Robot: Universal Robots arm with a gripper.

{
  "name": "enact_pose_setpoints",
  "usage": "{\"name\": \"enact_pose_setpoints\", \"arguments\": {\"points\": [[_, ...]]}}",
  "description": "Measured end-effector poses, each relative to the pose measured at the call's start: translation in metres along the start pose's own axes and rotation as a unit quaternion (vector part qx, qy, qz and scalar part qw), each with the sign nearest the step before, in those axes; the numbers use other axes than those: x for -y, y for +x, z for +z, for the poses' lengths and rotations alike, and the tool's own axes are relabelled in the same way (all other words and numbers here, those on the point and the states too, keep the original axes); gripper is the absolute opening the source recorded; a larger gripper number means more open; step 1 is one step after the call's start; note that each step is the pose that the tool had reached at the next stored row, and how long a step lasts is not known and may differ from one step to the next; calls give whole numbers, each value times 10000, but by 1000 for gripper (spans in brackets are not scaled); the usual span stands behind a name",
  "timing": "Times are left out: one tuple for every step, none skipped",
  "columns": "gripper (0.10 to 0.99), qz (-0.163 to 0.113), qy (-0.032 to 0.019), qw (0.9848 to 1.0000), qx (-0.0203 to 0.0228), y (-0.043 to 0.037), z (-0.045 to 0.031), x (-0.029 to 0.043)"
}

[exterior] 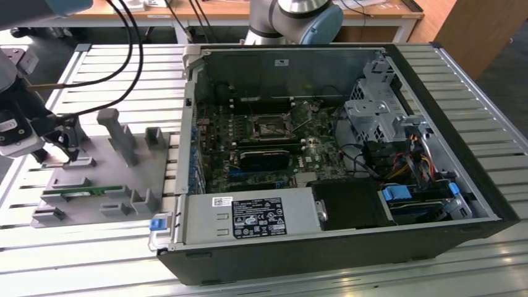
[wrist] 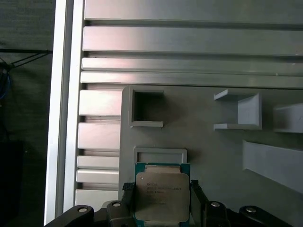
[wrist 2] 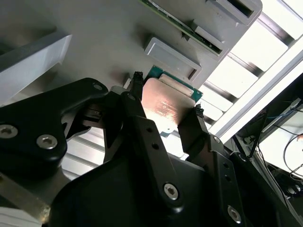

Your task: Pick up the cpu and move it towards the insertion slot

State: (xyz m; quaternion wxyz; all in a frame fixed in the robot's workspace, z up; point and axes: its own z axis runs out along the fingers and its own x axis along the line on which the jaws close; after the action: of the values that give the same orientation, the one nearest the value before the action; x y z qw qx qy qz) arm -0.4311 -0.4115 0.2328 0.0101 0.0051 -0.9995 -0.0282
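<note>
Gripper [exterior: 70, 148] stood over the grey tray [exterior: 107, 185], near the tray's edge on the exterior view's left and toward its far corner; the tray lay on the slatted table [exterior: 99, 68] beside the open computer case [exterior: 330, 253]. In both wrist views the cpu [wrist: 162, 198] sat between the two black fingers [wrist 2: 136, 101], silver face up, green border showing; the jaws were drawn in to the chip's width and appeared to press its two opposite edges, so I logged it as gripped. Could not tell whether it had left the tray surface; it lay just beside a raised rectangular rim of the tray. The insertion slot [exterior: 270, 127] sat on the green board inside the case, well apart from the gripper, with the case's side wall between. Risks, as judged: the hold was on thin edges only, so a slight tilt or jolt could let the chip pivot or drop out; a low lift could catch its edge on the raised rim and twist it in the jaws; the tray's upright posts [exterior: 120, 133] stood between gripper and case, and a low path could strike them or the case wall; inside the case, cables and the black card beside the slot crowded the approach; a skewed chip would likely meet the socket frame crooked. The green memory stick [exterior: 78, 192] lay toward the tray's near edge, untouched.
</note>
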Motion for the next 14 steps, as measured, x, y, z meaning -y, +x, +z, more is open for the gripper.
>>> {"name": "enact_pose_setpoints", "arguments": {"points": [[545,0,0,10000,0,0,-4,0],[545,0,0,10000,0,0,-9,0],[545,0,0,10000,0,0,-14,-1],[545,0,0,10000,0,0,-18,-1],[545,0,0,10000,1,0,-22,-1],[545,1,0,10000,0,0,-27,-2],[545,1,0,10000,0,1,-33,-2],[545,1,0,10000,0,1,-39,-2],[545,1,0,10000,0,1,-45,-2],[545,1,0,10000,0,1,-52,-3],[545,1,0,10000,0,1,-59,-3],[545,2,0,10000,0,1,-65,-4],[545,2,0,10000,0,1,-72,-4],[545,3,0,10000,0,2,-80,-5]]}}
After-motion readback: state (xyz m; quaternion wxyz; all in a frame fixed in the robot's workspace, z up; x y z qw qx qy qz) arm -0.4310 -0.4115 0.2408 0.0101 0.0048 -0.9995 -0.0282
